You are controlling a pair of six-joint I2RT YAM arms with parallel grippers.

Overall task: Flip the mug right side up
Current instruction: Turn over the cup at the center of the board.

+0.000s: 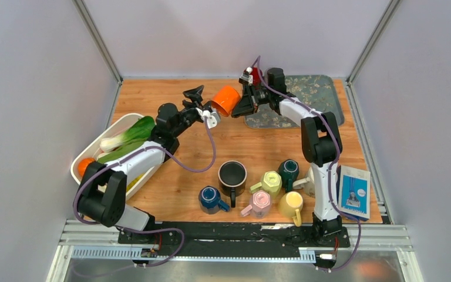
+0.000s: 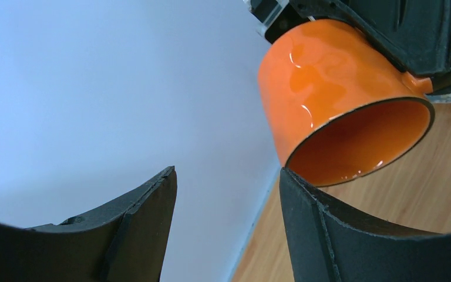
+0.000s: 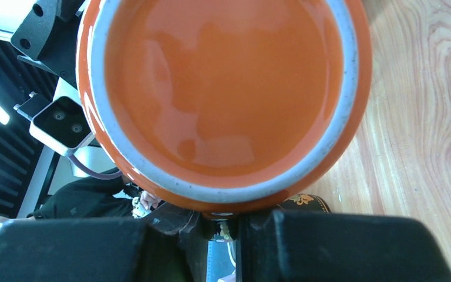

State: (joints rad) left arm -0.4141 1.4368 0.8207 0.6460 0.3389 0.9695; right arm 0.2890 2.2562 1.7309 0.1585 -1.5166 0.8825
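Now the right gripper (image 1: 243,104) is holding the orange mug (image 1: 226,100) in the air above the far part of the table (image 1: 258,147), its fingers nearly closed on it. The mug is tilting sideways, mouth toward the left gripper (image 2: 229,226), which is standing wide open and empty just beside the rim.

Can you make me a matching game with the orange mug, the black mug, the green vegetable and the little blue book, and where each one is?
1 orange mug
2 black mug
3 green vegetable
4 blue book

A in the white tray
B held up in the air by the right gripper
C standing on the table, open side up
D lying at the table's right edge

Pairs: 1-B, 2-C, 3-A, 4-D
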